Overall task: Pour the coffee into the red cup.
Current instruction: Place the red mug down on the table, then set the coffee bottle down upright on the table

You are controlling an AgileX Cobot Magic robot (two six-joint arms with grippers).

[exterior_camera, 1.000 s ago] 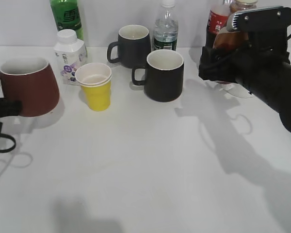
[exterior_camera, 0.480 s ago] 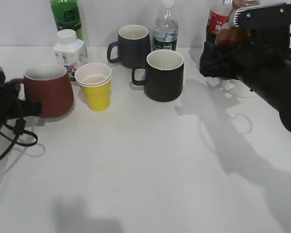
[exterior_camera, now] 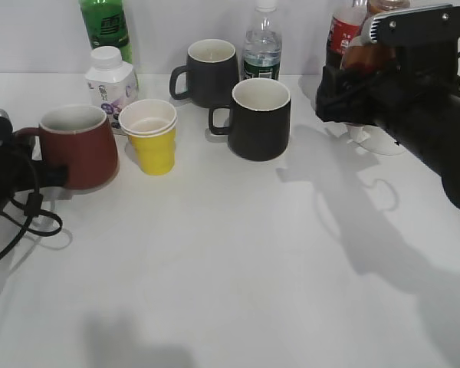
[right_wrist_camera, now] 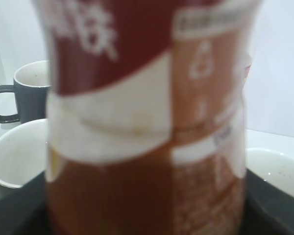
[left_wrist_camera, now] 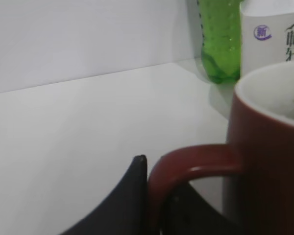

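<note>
Claws both clamped: your left claw (exterior_camera: 46, 170) grips the red cup's (exterior_camera: 78, 146) handle at frame left; right claw (exterior_camera: 353, 100) holds the coffee (right_wrist_camera: 147, 122) upper right.

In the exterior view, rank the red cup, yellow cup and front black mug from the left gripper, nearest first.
1. Red cup: at the left gripper, which grips its handle.
2. Yellow cup: just right of the red cup.
3. Front black mug: centre, farthest.

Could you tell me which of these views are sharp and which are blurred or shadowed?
Exterior view: sharp, with soft arm shadows across the table. Right wrist view: the coffee bottle fills the picture, its label print blurred. Left wrist view: the red cup is slightly soft, the green bottle behind it hazier.
</note>
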